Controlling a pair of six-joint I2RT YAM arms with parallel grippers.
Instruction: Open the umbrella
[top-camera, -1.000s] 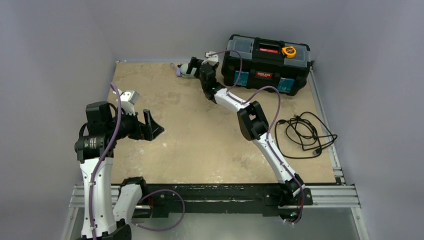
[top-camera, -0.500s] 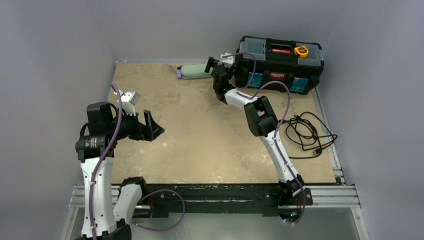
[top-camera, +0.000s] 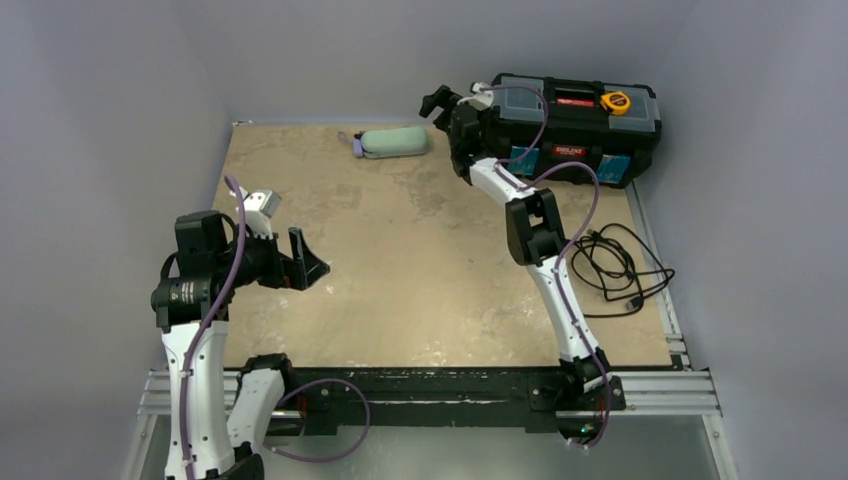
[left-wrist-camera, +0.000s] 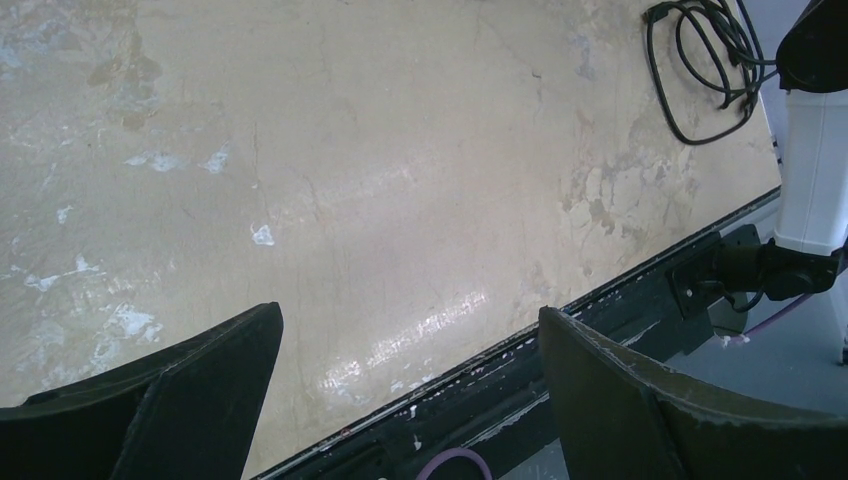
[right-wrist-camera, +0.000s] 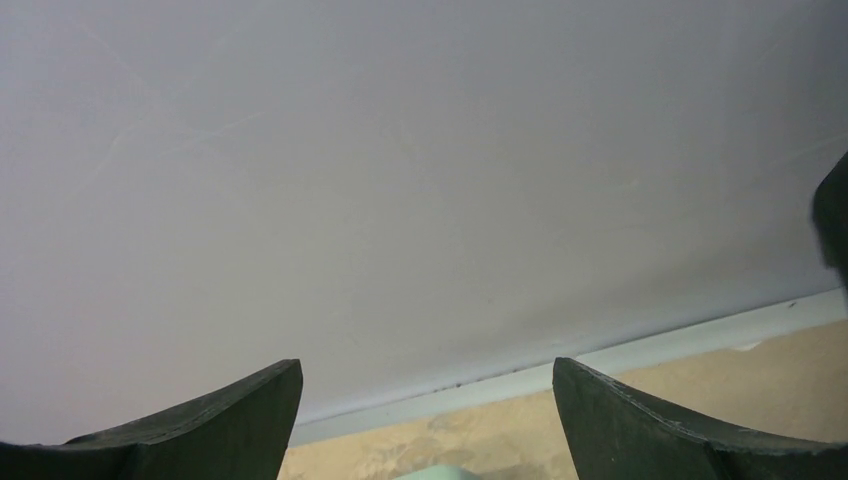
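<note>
The umbrella (top-camera: 392, 142) lies folded in its mint-green sleeve at the far edge of the table, a lavender strap at its left end. Only a sliver of the sleeve (right-wrist-camera: 441, 472) shows at the bottom of the right wrist view. My right gripper (top-camera: 446, 100) is open and raised just right of the umbrella, beside the toolbox's left end, facing the back wall. In its own view the right gripper (right-wrist-camera: 425, 365) has nothing between the fingers. My left gripper (top-camera: 306, 262) hovers open over the near-left table, and the left gripper (left-wrist-camera: 410, 310) is empty in its wrist view.
A black toolbox (top-camera: 578, 118) with a yellow tape measure (top-camera: 614, 101) on its lid stands at the back right. A coiled black cable (top-camera: 610, 265) lies at the right; the same cable (left-wrist-camera: 700, 70) shows in the left wrist view. Grey walls close the back and sides.
My right arm has swung from over the umbrella to the right and up, uncovering the sleeve. The toolbox has shifted to the right. The left arm has barely moved.
</note>
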